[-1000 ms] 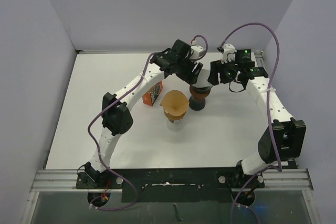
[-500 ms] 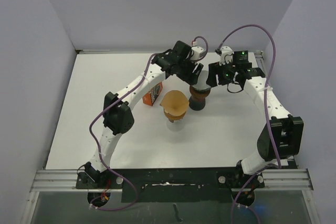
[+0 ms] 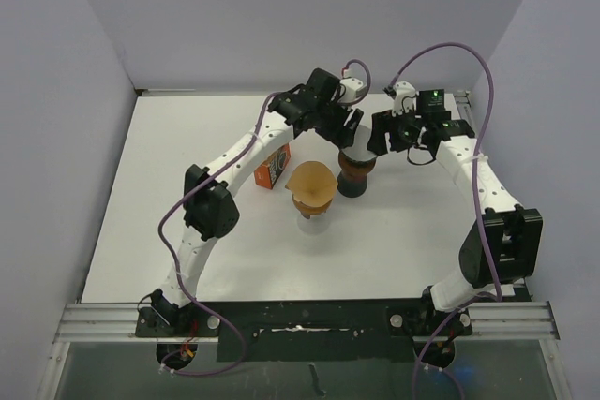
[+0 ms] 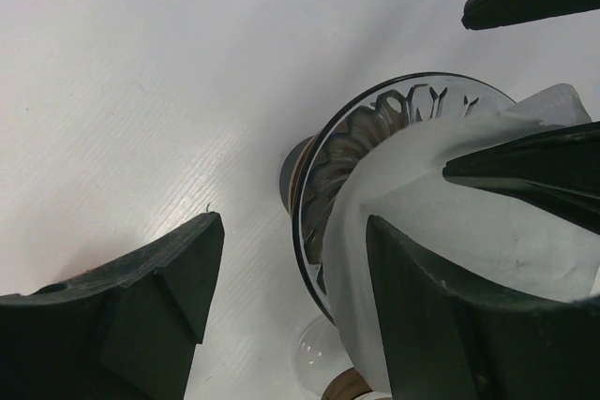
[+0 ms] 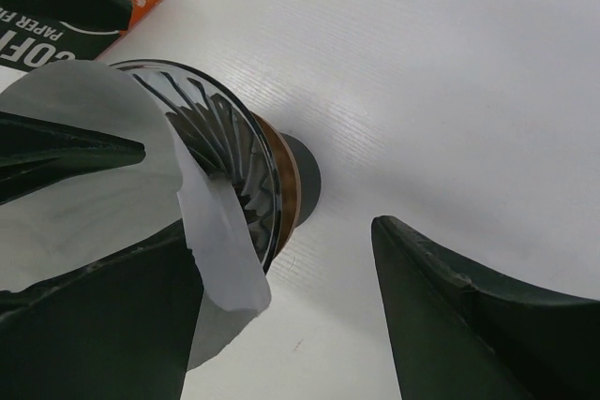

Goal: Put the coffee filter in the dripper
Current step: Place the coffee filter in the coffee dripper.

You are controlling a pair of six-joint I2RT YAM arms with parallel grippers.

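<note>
Coffee filter (image 4: 412,203) sits crooked in the dripper (image 4: 352,138), with one flap poking past the rim, so I'd say it's not fully seated. Left gripper (image 4: 292,231) and right gripper (image 5: 281,227) are both open and flank it, probably to tuck it down.

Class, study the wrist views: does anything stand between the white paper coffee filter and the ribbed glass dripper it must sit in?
Nothing visible does. The white paper coffee filter already lies inside the ribbed glass dripper, against its wall, with one flap hanging over the rim.
</note>
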